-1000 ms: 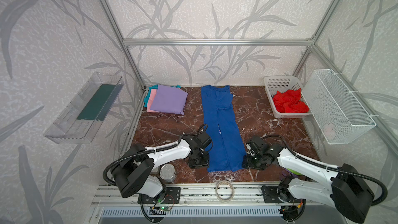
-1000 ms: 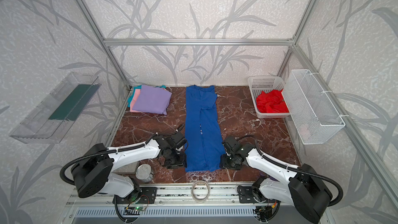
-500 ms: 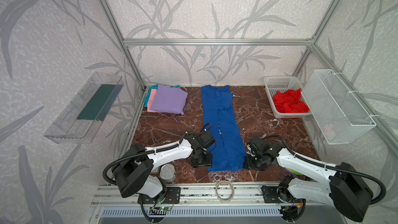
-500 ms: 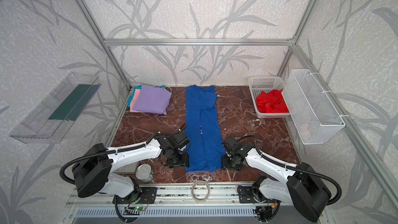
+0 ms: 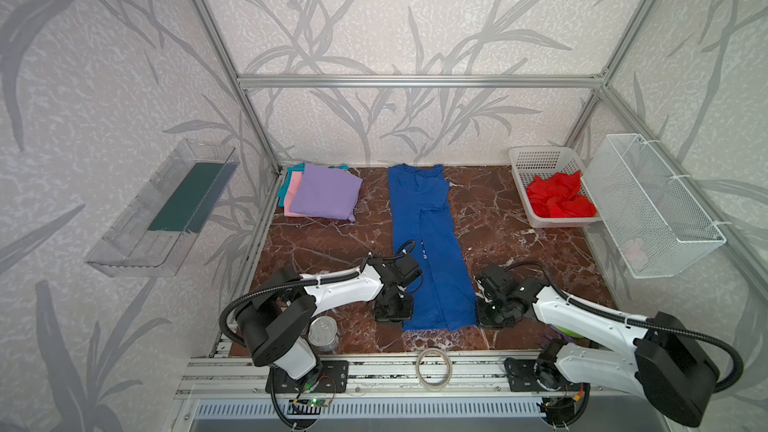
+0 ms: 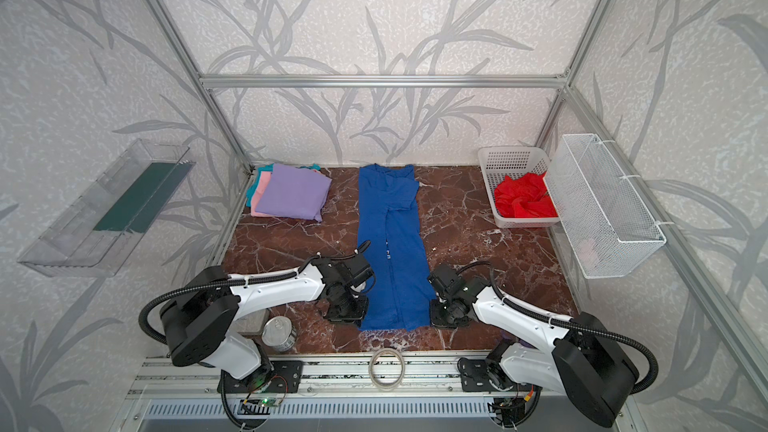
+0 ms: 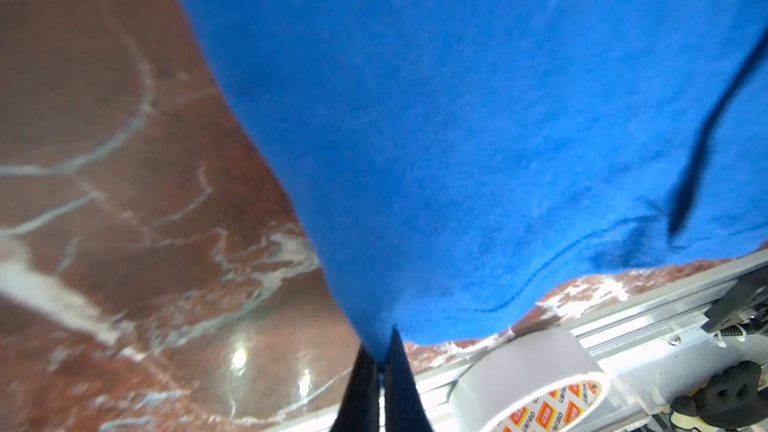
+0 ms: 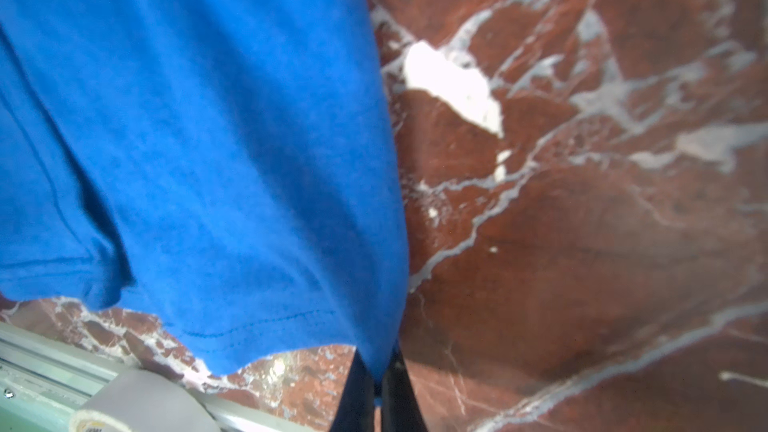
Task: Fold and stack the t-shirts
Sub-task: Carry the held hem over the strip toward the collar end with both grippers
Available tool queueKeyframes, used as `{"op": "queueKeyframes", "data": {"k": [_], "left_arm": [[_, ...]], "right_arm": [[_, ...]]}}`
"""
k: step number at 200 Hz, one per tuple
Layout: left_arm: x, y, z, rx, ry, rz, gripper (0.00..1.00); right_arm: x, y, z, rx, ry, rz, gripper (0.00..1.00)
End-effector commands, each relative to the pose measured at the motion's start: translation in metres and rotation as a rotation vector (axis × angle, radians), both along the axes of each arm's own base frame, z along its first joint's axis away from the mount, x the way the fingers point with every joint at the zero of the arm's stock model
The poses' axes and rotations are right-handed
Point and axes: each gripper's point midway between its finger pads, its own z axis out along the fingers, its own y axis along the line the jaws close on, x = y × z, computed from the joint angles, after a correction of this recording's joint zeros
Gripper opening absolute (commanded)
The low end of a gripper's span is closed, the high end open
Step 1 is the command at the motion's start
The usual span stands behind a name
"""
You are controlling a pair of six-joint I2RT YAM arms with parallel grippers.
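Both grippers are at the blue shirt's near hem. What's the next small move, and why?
Probably raise both corners together, just clear of the table, ready to fold toward the far end. The left gripper and right gripper are each shut on a near hem corner of the blue shirt, which lies flat as a long narrow strip; an even lift should keep the hem straight.

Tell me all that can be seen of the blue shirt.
The blue shirt is soft royal-blue cloth, folded lengthwise into a long narrow strip, with a little white lettering near its middle. It lies on the marble table, collar far, stitched hem near. The left gripper and right gripper are shut on its near hem corners.
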Motion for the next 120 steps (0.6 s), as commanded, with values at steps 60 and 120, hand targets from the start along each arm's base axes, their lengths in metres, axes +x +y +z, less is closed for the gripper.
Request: {"op": "queueKeyframes", "data": {"k": [60,120], "left_arm": [[0.106,-0.004,0.084,-0.181,-0.211,0.157,0.0],[0.232,0.019,0.127,-0.109,-0.405,0.259,0.0]], "right_arm": [[0.093,0.045,0.098,0.169,-0.284,-0.049,0.0],[0.22,0.065,0.13,0.229,-0.448,-0.105,0.0]]}}
